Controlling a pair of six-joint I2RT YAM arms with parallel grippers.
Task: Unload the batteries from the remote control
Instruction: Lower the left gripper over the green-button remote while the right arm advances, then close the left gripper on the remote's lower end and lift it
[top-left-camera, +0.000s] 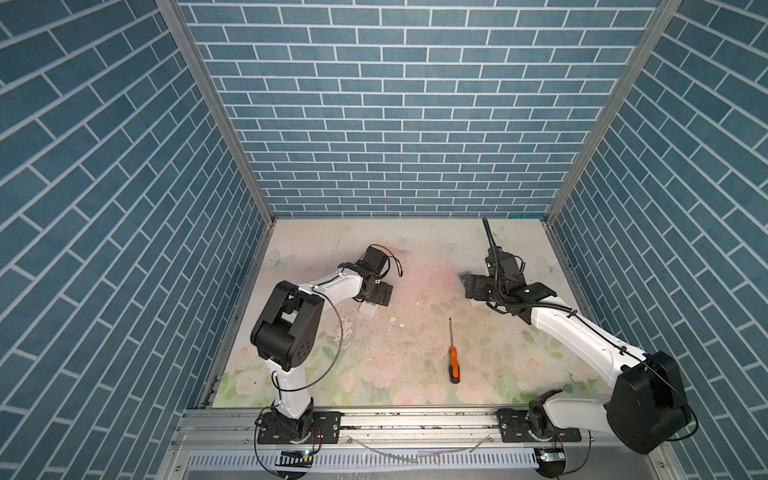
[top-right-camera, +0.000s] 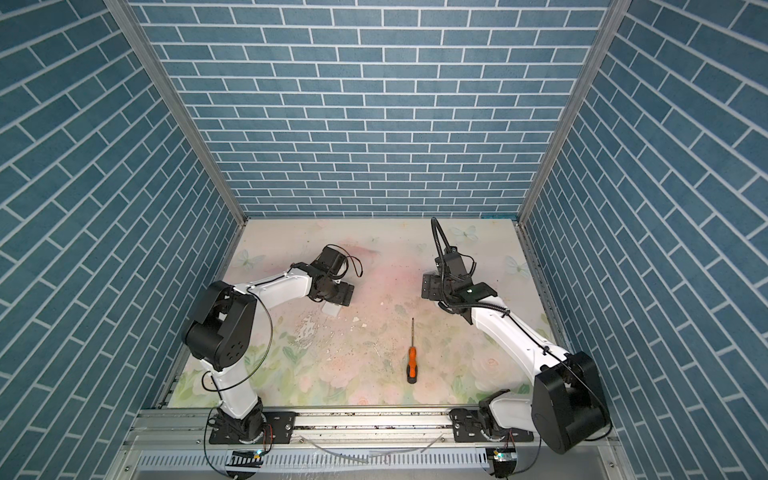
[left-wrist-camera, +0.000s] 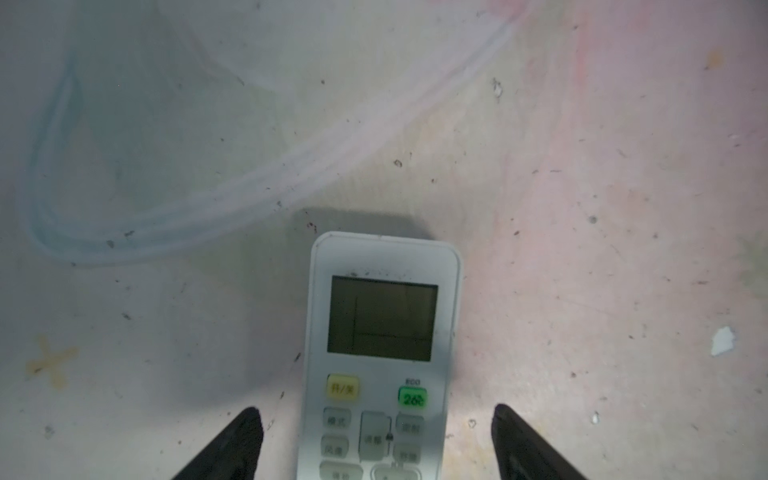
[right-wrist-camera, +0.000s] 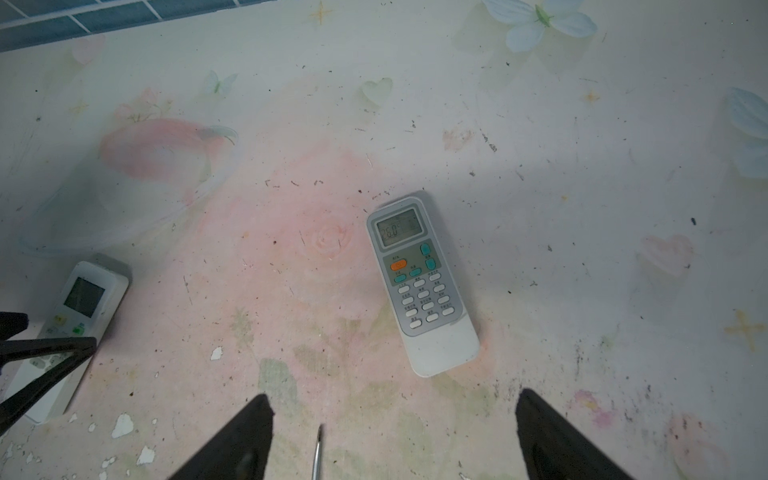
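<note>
Left gripper (left-wrist-camera: 375, 409) black wedge fingers (left-wrist-camera: 232, 449) flank rounded white plastic remote (left-wrist-camera: 382, 353)

left arm (top-left-camera: 332, 286) elbow bent, reaching forward | left pincer (left-wrist-camera: 376, 413) jaws wide apart | right arm (top-left-camera: 573, 332) stretched forward (wrist raised) | right pincer (right-wrist-camera: 395, 398) jaws wide apart | both aimed downward

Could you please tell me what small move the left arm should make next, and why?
Probably close the left gripper on the white remote. Its open jaws flank the remote's body with a gap on each side. The remote lies buttons up, so its back faces down, and it likely needs gripping before it can be turned over.
</note>
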